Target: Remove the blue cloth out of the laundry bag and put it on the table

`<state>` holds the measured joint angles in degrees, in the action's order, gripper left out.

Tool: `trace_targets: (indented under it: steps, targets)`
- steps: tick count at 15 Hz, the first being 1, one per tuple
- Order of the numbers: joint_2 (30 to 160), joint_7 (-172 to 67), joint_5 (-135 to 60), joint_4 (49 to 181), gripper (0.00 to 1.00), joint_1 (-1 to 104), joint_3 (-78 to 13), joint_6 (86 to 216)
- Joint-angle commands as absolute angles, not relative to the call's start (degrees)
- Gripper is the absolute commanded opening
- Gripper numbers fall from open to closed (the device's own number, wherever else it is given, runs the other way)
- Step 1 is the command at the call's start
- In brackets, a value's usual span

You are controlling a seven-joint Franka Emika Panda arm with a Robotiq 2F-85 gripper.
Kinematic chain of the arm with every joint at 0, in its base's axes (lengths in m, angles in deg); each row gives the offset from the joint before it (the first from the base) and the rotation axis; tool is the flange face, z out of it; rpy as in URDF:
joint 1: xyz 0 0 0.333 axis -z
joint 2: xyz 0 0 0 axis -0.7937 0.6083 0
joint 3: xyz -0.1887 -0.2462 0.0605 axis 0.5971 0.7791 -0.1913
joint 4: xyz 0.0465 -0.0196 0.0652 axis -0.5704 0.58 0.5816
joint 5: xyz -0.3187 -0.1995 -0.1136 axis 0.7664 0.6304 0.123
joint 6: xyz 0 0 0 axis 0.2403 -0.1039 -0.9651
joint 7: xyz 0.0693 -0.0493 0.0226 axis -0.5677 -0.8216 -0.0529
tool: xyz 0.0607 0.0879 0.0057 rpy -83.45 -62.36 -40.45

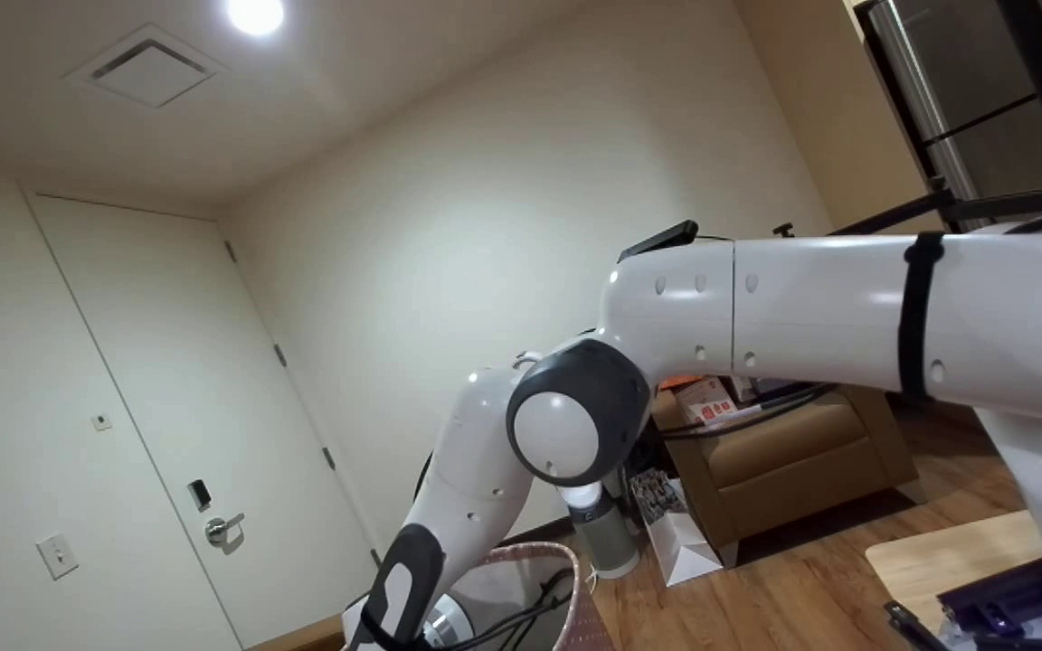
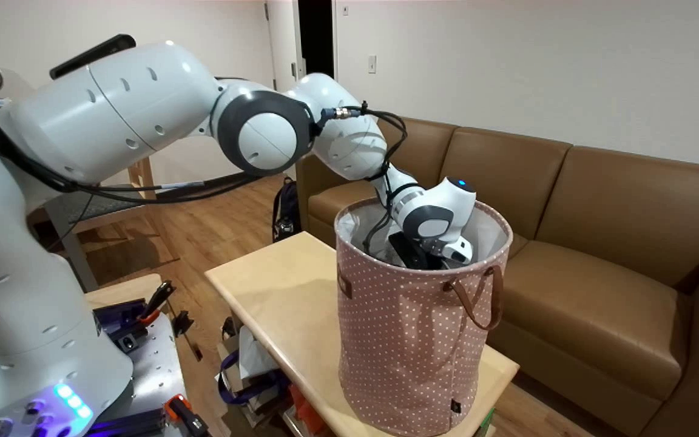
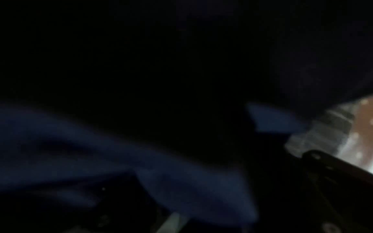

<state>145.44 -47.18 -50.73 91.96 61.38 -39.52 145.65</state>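
The pink laundry bag with white dots stands upright on a light wooden table. Its upper part also shows in an exterior view. The gripper is down inside the bag's mouth. Its fingertips are hidden behind the bag's wall. In the dark wrist view, folds of blue cloth lie across the lower left and middle, close to the camera and the dark gripper parts. A black finger part shows at the lower right. Whether the fingers are closed on the cloth cannot be told.
The bag's rim surrounds the wrist, with cables hanging along it. A brown leather handle hangs on the bag's outside. A brown sofa stands behind the table. Tools lie near the robot's base.
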Motion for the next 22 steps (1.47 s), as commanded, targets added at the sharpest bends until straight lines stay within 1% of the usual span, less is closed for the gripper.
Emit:
trace_targets:
  steps: [1, 2, 4, 7, 11, 12, 14, 15, 17, 20, 22]
  targets:
    - [137.6, -41.8, -52.6, 100.0, 0.02, 63.7, -42.0, 149.1]
    - [135.9, -41.4, -52.6, 101.4, 0.0, 63.9, -42.1, 149.5]
    - [130.9, -41.2, -52.2, 105.7, 0.04, 63.7, -41.4, 150.6]
    - [122.4, -42.8, -51.5, 112.6, 0.03, 62.8, -39.7, 151.8]
    - [110.9, -42.4, -50.6, 123.2, 0.04, 61.6, -37.9, 158.5]
    - [118.8, -43.4, -51.2, 114.5, 0.11, 61.7, -38.1, 154.8]
    - [114.1, -43.4, -51.2, 119.0, 0.11, 61.6, -37.9, 156.2]
    - [112.9, -43.4, -51.2, 120.2, 0.04, 61.6, -37.8, 156.3]
    - [113.0, -44.1, -49.7, 119.5, 0.03, 61.2, -36.7, 153.4]
    - [104.5, -49.4, -44.4, 124.0, 0.03, 58.3, -31.9, 153.0]
    - [101.4, -53.8, -37.9, 125.0, 0.03, 54.9, -28.3, 154.5]
